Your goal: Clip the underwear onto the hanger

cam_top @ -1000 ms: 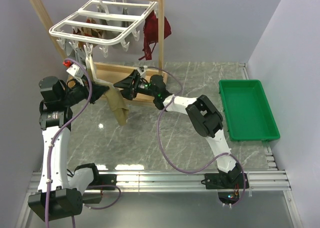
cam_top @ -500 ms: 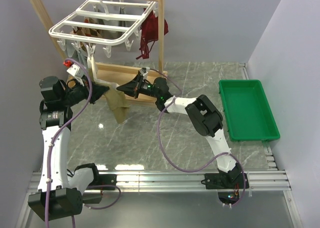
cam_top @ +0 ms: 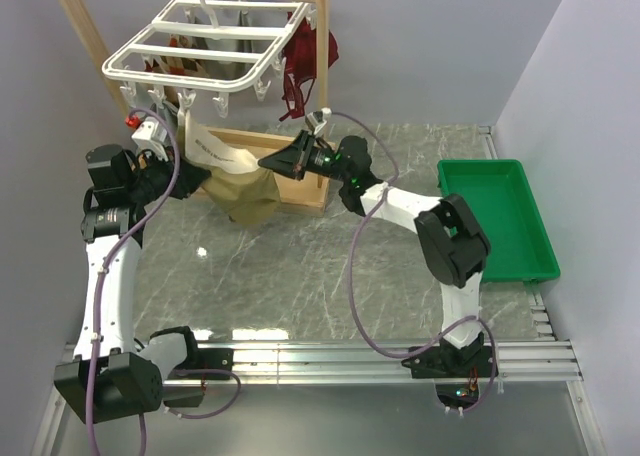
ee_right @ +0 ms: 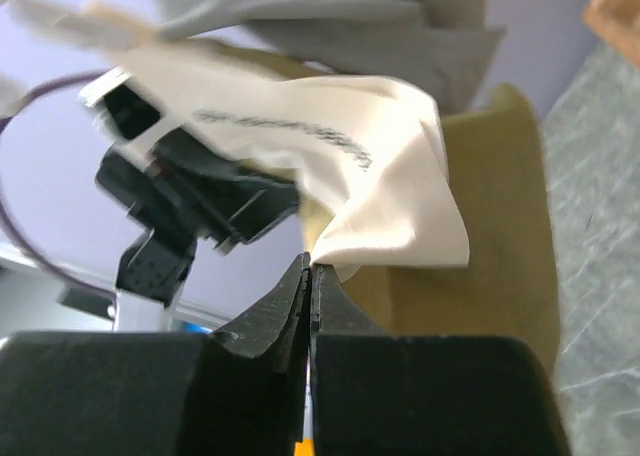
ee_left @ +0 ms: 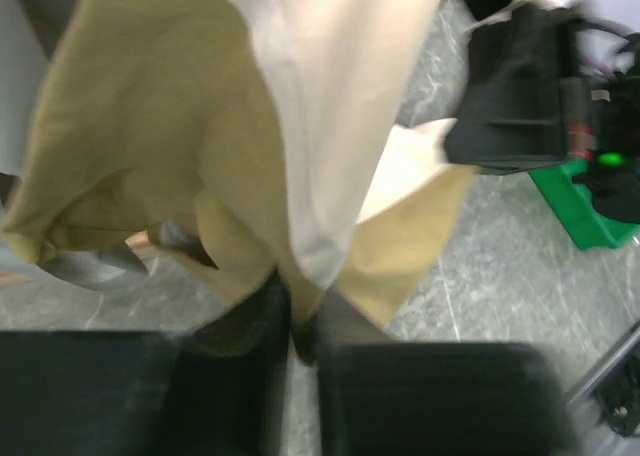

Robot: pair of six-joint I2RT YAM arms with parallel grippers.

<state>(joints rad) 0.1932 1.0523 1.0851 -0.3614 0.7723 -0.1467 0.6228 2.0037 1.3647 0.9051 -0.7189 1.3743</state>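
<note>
Marble tabletop [cam_top: 300, 266], far left: underwear [cam_top: 240, 186] held aloft, waistband running from a hanger clip at its left end down to right gripper, left gripper [cam_top: 203, 176] on the cloth below, both pinched shut. Hanger [cam_top: 200, 46] clips just above.

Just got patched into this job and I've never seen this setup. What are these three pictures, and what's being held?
These are two robot arms bolted at the near edge of a marble table. The wide picture looks down from above and behind them. The other two come from cameras on each wrist, so the black fingers at the bottom are that arm's own. The left gripper and the right gripper are both shut on the underwear, the tan cloth with a cream waistband, holding it spread between them in the air near the hanger, the white clip rack hung on the wooden stand. A dark red garment already hangs there. A green tray lies on the table to the right.
</note>
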